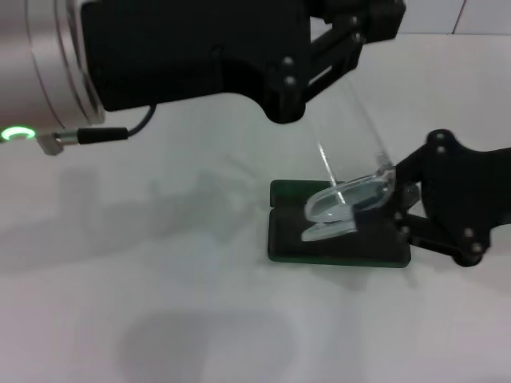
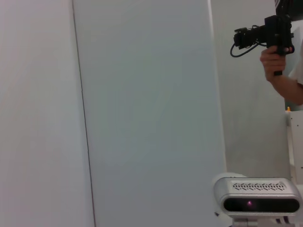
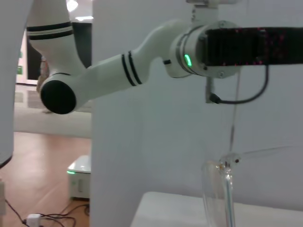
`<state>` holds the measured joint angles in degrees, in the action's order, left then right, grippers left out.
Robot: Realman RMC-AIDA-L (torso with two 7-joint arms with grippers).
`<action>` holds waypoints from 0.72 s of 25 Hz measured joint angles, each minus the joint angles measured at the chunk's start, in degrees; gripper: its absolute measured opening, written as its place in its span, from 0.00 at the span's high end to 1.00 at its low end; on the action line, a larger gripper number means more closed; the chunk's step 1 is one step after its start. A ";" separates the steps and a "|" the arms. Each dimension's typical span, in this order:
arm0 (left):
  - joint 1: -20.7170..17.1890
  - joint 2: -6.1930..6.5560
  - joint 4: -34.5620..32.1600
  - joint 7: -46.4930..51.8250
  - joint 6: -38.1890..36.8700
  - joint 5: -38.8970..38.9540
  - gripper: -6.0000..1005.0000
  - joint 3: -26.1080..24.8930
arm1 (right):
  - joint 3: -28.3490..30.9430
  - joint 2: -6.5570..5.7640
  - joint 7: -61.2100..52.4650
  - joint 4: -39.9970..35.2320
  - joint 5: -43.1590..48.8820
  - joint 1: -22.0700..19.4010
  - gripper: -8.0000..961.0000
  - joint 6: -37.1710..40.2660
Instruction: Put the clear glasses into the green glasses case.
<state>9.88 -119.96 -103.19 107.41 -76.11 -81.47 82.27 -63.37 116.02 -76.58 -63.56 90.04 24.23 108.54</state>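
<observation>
Clear glasses [image 1: 347,203] over open green glasses case [image 1: 335,239], both hands' [image 1: 403,199] finger state unclear.

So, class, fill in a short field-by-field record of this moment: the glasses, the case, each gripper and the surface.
clear glasses: held above the open case, one arm raised towards the left gripper
green glasses case: open, flat on the table
right gripper: at the front of the glasses, fingers shut on the frame
left gripper: raised above the case, at the upper end of the raised arm
table: white
step left: glasses not yet inside the case
</observation>
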 joint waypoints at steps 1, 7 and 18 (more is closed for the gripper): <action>0.04 0.02 0.47 0.04 0.00 -0.08 0.91 0.29 | -0.81 0.00 0.46 0.23 -0.45 0.19 0.93 -0.43; 0.02 0.08 2.45 -0.18 -0.01 -0.27 0.91 0.76 | -3.81 0.02 2.52 0.55 -3.72 0.36 0.93 -1.28; 0.63 0.11 4.59 -0.23 -0.91 -0.72 0.91 0.42 | -3.96 -0.12 4.95 0.74 -7.84 -0.62 0.93 -0.01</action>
<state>10.51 -119.85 -98.60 107.18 -77.02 -82.18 82.68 -67.34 115.90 -71.64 -62.81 82.19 23.61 108.54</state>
